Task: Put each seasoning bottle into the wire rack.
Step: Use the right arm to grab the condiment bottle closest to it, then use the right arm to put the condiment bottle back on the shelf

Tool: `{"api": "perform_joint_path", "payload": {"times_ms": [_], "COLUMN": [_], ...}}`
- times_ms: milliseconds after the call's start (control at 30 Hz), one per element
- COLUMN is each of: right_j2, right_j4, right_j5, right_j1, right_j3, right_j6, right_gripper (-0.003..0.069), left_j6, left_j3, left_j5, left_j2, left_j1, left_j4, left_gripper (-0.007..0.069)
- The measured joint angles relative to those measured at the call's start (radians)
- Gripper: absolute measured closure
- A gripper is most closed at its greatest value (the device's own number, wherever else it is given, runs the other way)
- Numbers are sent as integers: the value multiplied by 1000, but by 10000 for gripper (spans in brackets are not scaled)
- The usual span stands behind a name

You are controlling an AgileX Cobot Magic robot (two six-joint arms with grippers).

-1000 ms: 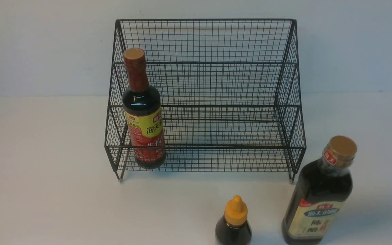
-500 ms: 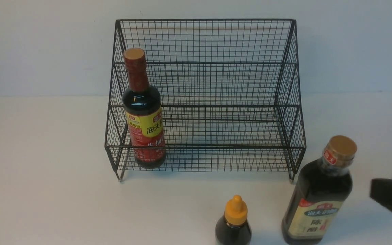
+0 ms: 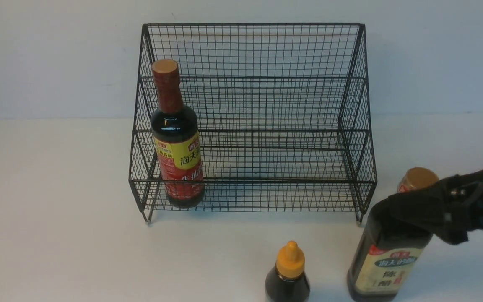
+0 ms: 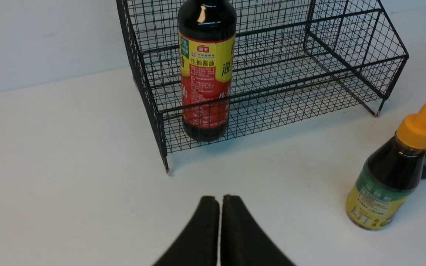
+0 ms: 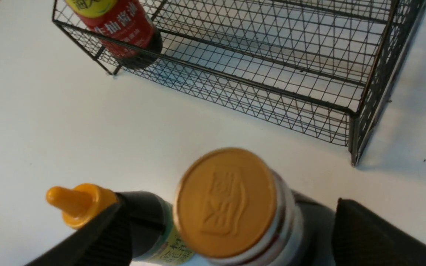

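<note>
The black wire rack (image 3: 250, 181) stands at the back of the white table. The round seasoning bottle with the red-yellow label (image 3: 177, 155) stands upright in the left end of its lower tier. In front of the rack's right end stands the squarish gold-capped bottle (image 3: 386, 264), with the small orange-capped bottle (image 3: 289, 272) to its left. My right gripper (image 5: 231, 236) is open. Its fingers (image 5: 364, 236) straddle the gold-capped bottle (image 5: 227, 199) just below the cap, without closing on it. My left gripper (image 4: 220, 199) is shut and empty, well above the table in front of the rack's left corner.
The rack's right part (image 4: 346, 48) holds nothing on either tier. A pale wall rises right behind the rack. The small bottle (image 5: 87, 201) stands close beside the right gripper's left finger.
My right arm came in from the right edge and reached the gold-capped bottle, its jaws opening wide around the neck. The bottles and the left arm have not moved.
</note>
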Motion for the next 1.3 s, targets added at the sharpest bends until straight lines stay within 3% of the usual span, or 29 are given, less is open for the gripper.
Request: {"api": "perform_joint_path", "payload": {"times_ms": [267, 400, 533, 767, 1033, 1300], "right_j2": [72, 89, 88, 82, 77, 86], "right_j4": [0, 7, -14, -17, -114, -85], "right_j5": [-44, -58, -105, -42, 188, 164], "right_j1": [0, 0, 0, 0, 0, 0], "right_j3": [-2, -2, -8, -28, -283, -478], "right_j6": [-24, -33, -69, -83, -83, -81], "right_gripper": [60, 153, 320, 325, 331, 331], "left_j6": [2, 4, 5, 5, 7, 7], "left_j3": [0, 0, 0, 0, 0, 0], "left_j5": [-3, -4, -5, -5, -5, -5], "left_j2": [0, 0, 0, 0, 0, 0], "left_j1": [0, 0, 0, 0, 0, 0], "left_j4": [15, 42, 65, 74, 74, 75], "left_gripper": [629, 629, 629, 629, 629, 629]}}
